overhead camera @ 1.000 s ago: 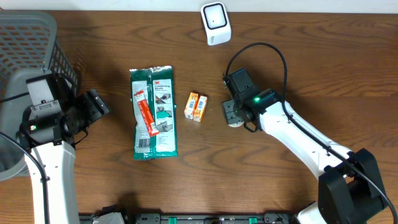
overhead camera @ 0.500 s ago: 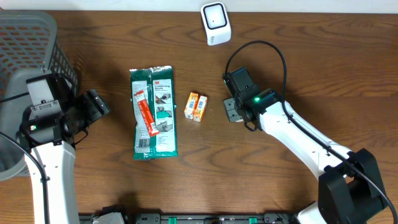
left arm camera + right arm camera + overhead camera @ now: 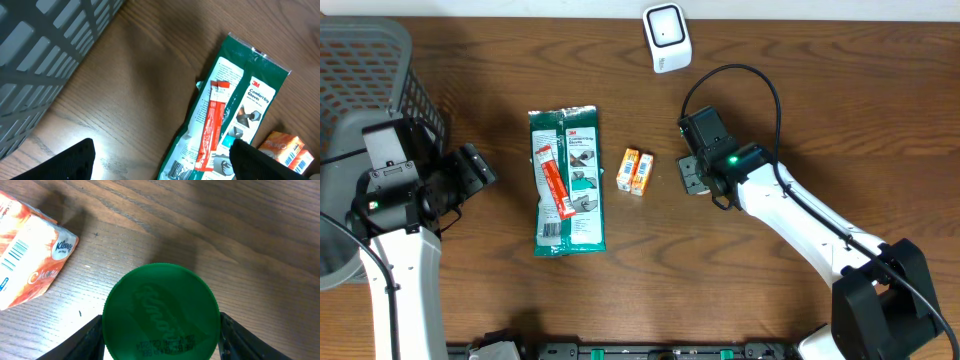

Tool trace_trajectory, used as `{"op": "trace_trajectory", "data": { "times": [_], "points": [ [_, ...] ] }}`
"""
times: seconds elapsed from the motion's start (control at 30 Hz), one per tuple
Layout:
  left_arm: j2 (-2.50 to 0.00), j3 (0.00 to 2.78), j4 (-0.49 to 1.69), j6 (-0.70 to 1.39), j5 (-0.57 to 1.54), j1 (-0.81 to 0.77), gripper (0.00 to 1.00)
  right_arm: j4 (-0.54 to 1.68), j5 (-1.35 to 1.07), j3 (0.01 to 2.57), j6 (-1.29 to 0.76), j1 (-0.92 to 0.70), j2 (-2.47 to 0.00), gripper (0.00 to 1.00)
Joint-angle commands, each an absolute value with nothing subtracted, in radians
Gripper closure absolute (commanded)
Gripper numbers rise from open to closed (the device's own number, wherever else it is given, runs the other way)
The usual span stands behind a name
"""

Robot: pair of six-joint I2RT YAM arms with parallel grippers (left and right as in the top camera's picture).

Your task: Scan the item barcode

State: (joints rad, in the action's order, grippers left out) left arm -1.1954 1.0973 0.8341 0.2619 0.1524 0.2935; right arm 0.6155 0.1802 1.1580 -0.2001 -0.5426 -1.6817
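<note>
Shifted slightly since a second ago, the right gripper [image 3: 692, 178] sits just beside the orange tissue pack [image 3: 635, 172], clamped on the green-lidded tub [image 3: 161, 312]. Beyond the glove packet [image 3: 567, 180] on the pack's other side, the left gripper [image 3: 475, 172] hangs with fingers apart.

Table [image 3: 840, 90] wood, matt; green lid [image 3: 160, 312] smooth plastic (embossed); glove pkt [image 3: 582, 215] glossy film.

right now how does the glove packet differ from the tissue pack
The green glove packet is long and flat; the orange tissue pack is small and boxy. A red strip lies on the glove packet, nothing on the tissue pack. Both rest on the table.
</note>
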Motion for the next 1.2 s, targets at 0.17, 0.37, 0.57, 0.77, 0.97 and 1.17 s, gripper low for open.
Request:
{"op": "trace_trajectory", "data": {
  "times": [0.17, 0.37, 0.57, 0.77, 0.97, 1.17],
  "points": [
    [-1.198, 1.110, 0.836, 0.256, 0.157, 0.295, 0.14, 0.613, 0.182, 1.161, -0.190, -0.531, -1.681, 0.51],
    [-1.198, 1.110, 0.836, 0.256, 0.157, 0.295, 0.14, 0.613, 0.182, 1.161, -0.190, -0.531, -1.681, 0.49],
    [-1.198, 1.110, 0.836, 0.256, 0.157, 0.295, 0.14, 0.614, 0.182, 1.161, -0.190, -0.531, -1.681, 0.01],
    [-1.198, 1.110, 0.836, 0.256, 0.157, 0.295, 0.14, 0.621, 0.181, 1.161, -0.190, -0.531, -1.681, 0.01],
    [-1.198, 1.110, 0.836, 0.256, 0.157, 0.295, 0.14, 0.620, 0.174, 1.161, -0.280, -0.531, -1.681, 0.01],
    [-1.198, 1.110, 0.836, 0.256, 0.157, 0.295, 0.14, 0.637, 0.159, 1.161, -0.463, -0.531, -1.681, 0.10]
  ]
}}
